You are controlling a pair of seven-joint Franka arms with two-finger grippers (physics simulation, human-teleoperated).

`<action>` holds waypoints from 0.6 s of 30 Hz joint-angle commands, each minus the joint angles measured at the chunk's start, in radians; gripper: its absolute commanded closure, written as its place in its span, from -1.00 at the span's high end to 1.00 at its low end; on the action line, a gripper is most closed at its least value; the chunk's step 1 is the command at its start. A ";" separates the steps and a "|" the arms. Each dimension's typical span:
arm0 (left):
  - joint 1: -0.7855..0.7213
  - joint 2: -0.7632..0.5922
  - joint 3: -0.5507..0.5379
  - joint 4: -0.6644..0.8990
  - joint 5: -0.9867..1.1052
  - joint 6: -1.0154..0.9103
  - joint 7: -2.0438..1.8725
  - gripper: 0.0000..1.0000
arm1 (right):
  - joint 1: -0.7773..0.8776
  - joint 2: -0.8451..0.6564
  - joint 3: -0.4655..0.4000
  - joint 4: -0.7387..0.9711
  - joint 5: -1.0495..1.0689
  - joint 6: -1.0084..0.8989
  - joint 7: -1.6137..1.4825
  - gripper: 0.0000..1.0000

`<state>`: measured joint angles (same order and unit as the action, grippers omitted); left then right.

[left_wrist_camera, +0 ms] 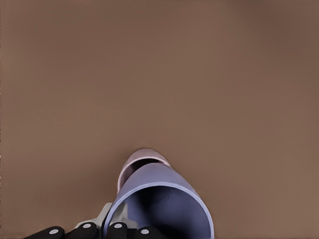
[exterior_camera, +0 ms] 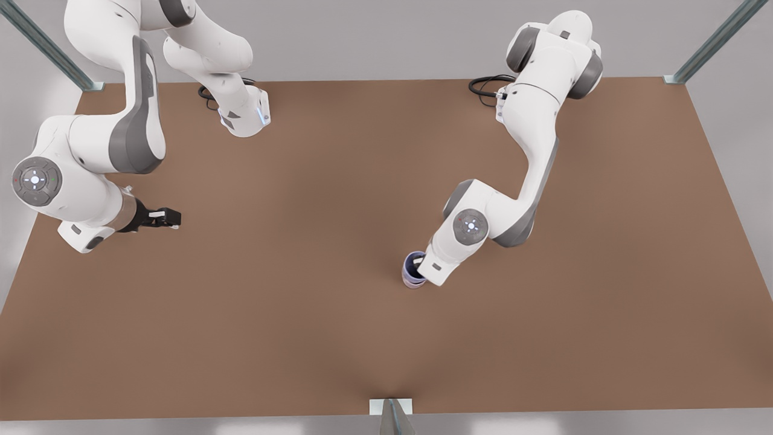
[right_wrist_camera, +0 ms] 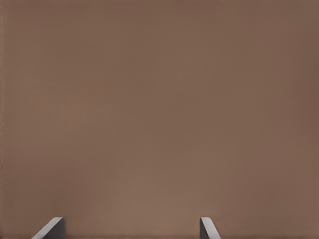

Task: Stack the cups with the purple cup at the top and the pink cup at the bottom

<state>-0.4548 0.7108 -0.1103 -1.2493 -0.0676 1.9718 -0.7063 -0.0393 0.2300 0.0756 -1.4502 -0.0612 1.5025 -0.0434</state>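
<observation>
The purple cup point(exterior_camera: 414, 266) hangs near the table's middle, its wide rim point(left_wrist_camera: 159, 209) close to the camera in the left wrist view. My left gripper point(left_wrist_camera: 117, 226), on the arm at the front view's right, is shut on the cup's wall at the rim. Right under it stands the pink cup point(left_wrist_camera: 142, 159), whose base point(exterior_camera: 413, 283) peeks out below the purple one. Whether the two touch I cannot tell. My right gripper point(exterior_camera: 172, 217) waits at the front view's left, open and empty, its fingertips point(right_wrist_camera: 52, 228) over bare table.
The brown table point(exterior_camera: 302, 302) stretches all around the cups. Both arm bases and their black cables point(exterior_camera: 486, 87) sit along the far edge. Metal frame posts stand at the far corners, and a bracket point(exterior_camera: 391, 406) sits at the near edge.
</observation>
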 commanded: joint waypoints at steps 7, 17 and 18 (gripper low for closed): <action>-0.001 0.006 0.000 -0.018 -0.001 0.013 -0.148 -0.57 | -0.005 -0.001 0.000 -0.001 0.012 0.001 -0.013 1.00; -0.001 0.013 0.000 -0.019 0.000 0.033 -0.144 -0.50 | -0.004 -0.001 0.001 0.001 0.011 0.001 -0.013 1.00; -0.001 0.013 0.000 -0.019 0.000 0.033 -0.144 -0.49 | -0.002 -0.001 0.001 0.001 0.012 0.001 -0.013 1.00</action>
<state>-0.4555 0.7254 -0.1103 -1.2691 -0.0679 1.9989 -0.8002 -0.0423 0.2297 0.0763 -1.4501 -0.0509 1.5037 -0.0518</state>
